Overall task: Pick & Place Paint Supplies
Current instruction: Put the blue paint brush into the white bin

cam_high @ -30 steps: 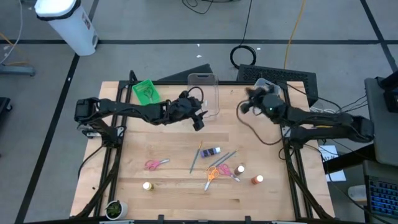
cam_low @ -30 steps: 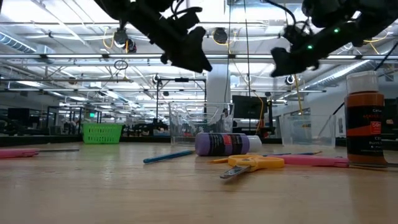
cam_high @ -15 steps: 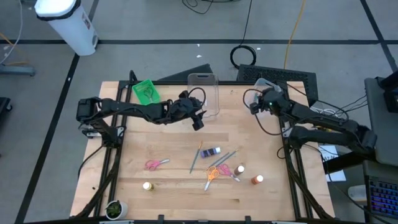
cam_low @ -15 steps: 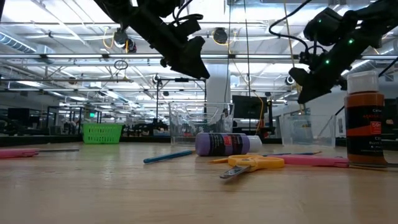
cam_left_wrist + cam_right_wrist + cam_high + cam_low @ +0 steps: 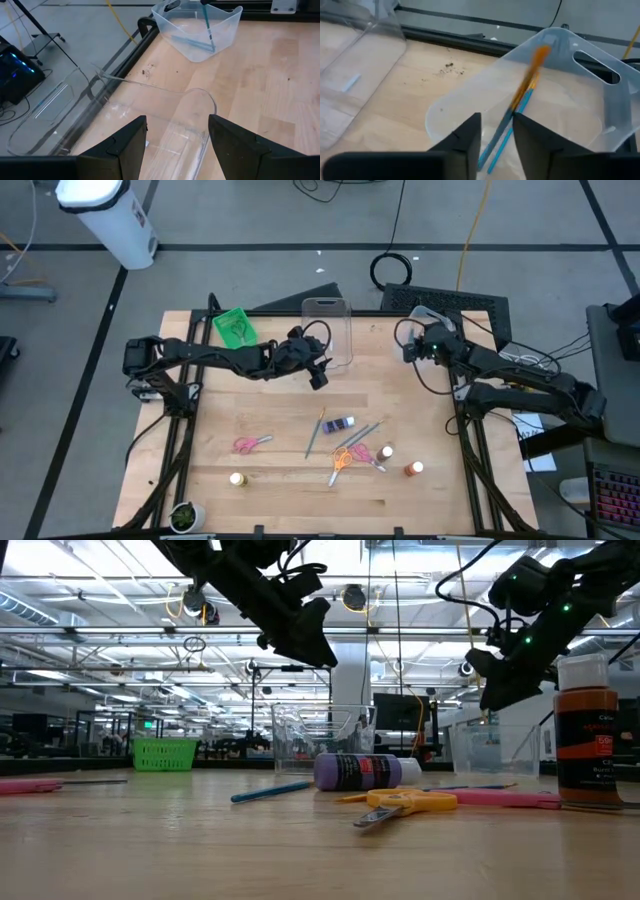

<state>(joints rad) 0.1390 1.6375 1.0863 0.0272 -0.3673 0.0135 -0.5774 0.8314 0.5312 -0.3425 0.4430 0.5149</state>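
- Right gripper point(image 5: 408, 350) is seen at upper right of the high view, poised over a clear plastic tub point(image 5: 580, 107). In the right wrist view its fingers point(image 5: 461, 145) stand slightly spread, and a thin blue-handled paintbrush with an orange tip point(image 5: 520, 102) appears blurred between them and the tub, with a second blue brush alongside. Whether it is pinched or already falling cannot be told.
- Step judged: delivery of a brush into the right tub, at or near release.
- Left gripper point(image 5: 318, 376) hangs above centre of the high view, beside a tall clear plastic container point(image 5: 328, 332); fingers point(image 5: 125, 145) are spread wide, nothing held.
- Remaining supplies lie at lower centre of the high view: purple paint bottle on its side point(image 5: 341, 423), orange-handled scissors point(image 5: 341, 461), pink-handled scissors point(image 5: 247, 444), orange paint bottle point(image 5: 411, 469), yellow paint bottle point(image 5: 236, 479), grey brushes point(image 5: 365, 431).
- Next move is judged to call for a clean release, then descent onto one piece in the lower-centre cluster.
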